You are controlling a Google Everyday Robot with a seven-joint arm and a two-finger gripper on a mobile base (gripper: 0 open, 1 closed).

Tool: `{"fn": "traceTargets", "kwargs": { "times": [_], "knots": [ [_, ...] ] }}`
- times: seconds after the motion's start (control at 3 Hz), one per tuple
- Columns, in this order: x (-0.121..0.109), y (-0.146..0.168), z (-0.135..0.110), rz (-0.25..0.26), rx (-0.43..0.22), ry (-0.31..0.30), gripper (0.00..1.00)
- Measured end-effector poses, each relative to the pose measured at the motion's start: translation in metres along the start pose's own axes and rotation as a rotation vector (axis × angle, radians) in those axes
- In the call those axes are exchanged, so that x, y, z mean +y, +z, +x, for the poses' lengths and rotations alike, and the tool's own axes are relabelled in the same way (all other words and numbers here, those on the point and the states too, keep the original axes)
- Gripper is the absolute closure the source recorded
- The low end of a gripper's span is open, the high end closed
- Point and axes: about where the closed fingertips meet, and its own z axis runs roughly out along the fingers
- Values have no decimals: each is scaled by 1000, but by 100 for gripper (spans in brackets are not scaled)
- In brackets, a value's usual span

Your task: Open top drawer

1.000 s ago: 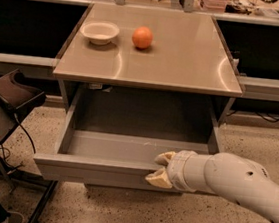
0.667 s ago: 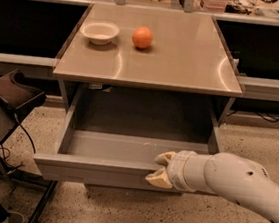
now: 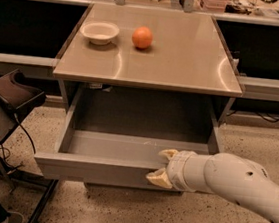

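Overhead glare on tabletop [image 3: 185,63]; end effector [image 3: 160,165] opens at shadowed top drawer [image 3: 92,169].

Cream claw [image 3: 160,165] opening at grey top drawer [image 3: 92,169] front; orange fruit [image 3: 142,37].

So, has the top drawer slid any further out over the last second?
No. The drawer front lies just as far out from the table edge as before, with the gripper now opening at its front right.

A white bowl [image 3: 100,31] and an orange [image 3: 142,37] are carried on the bench [image 3: 186,58]; below, the front of the top drawer [image 3: 92,168] is being released by the pincer [image 3: 154,165].
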Motion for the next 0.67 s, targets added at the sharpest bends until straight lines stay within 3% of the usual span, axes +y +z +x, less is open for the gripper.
{"fn": "traceTargets", "kwargs": {
  "times": [0.33, 0.67],
  "knots": [
    [0, 0, 0, 0, 0, 0, 0],
    [0, 0, 0, 0, 0, 0, 0]
  ]
}}
